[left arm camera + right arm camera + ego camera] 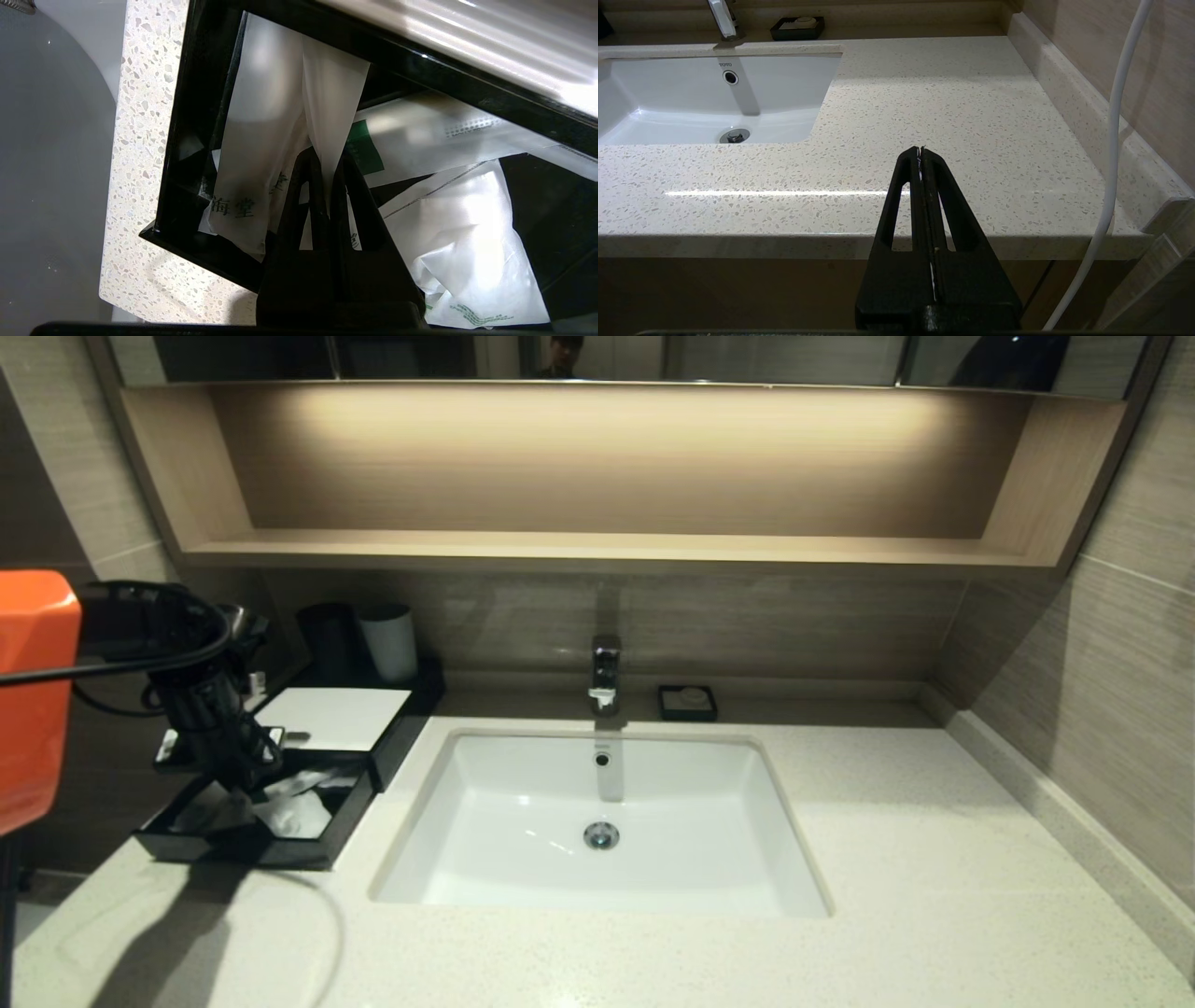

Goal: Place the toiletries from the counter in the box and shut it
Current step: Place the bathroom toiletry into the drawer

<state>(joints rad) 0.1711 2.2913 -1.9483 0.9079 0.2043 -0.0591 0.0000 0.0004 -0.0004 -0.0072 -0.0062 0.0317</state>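
At the left of the counter [887, 859], the box [252, 845] stands with its black drawer pulled out toward the near edge and its flat white top panel [331, 717] behind it. The left end effector [245, 775] reaches down into the open drawer. From the head view its fingers are lost against the dark drawer, and only pale plastic shows around them.

The left wrist view fills that in: the left end effector [327, 186] is pinched narrow on a translucent white sachet [329, 112], which runs from the fingertips toward the drawer's black wall [187, 140]. Beside it lies a second sachet [257, 154] with green printed characters, and a third [420, 135] with a green band lies crosswise under the edge of the top panel. A crumpled white packet [467, 242] also rests in the drawer. This view shows the speckled counter edge just outside the drawer wall.

The right wrist view alone shows the right end effector [920, 154]: fingers pressed together with nothing between them, held out in front of the near edge of the counter, on the right side and well apart from the box. It also takes in the sink [691, 102], the faucet [723, 18] and a small black soap dish [797, 27] at the far wall.

The head view adds two cups, one black [329, 639] and one white [390, 642], standing behind the box, and a wooden shelf [597, 549] on the wall above.
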